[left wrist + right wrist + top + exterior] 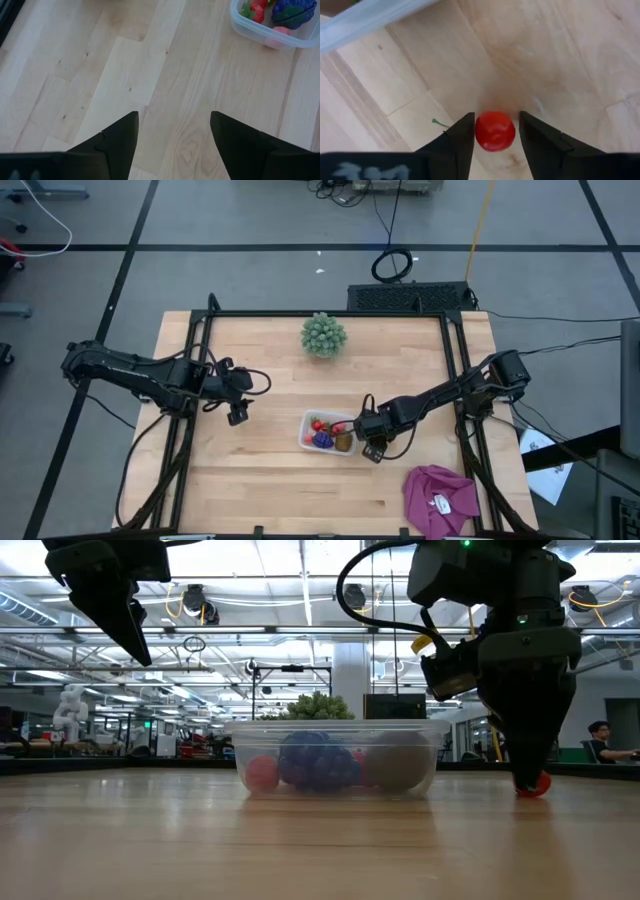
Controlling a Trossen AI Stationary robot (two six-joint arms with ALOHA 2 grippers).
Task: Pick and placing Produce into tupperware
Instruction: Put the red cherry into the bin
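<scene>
**Right hand down around a red piece beside the tupperware**

From above, I see the tupperware (327, 432) near the middle of the desk (260, 470), holding red, purple and brown produce. My right hand (373, 448) is low just beside its right end; my left hand (237, 415) waits well to the left. A green spiky ball (324, 335) sits at the far edge, a magenta cloth (440, 498) at the near right corner with a white tag I cannot read.

At desk level, the purple cluster (318, 762) shows through the clear wall, and a small red piece (535, 785) rests on the wood under the right hand.

Left wrist: fingers spread wide over bare wood, nothing between them.

Right wrist: the red piece (495, 131) lies between the fingers, which stand close on either side; I cannot tell if they touch it
</scene>
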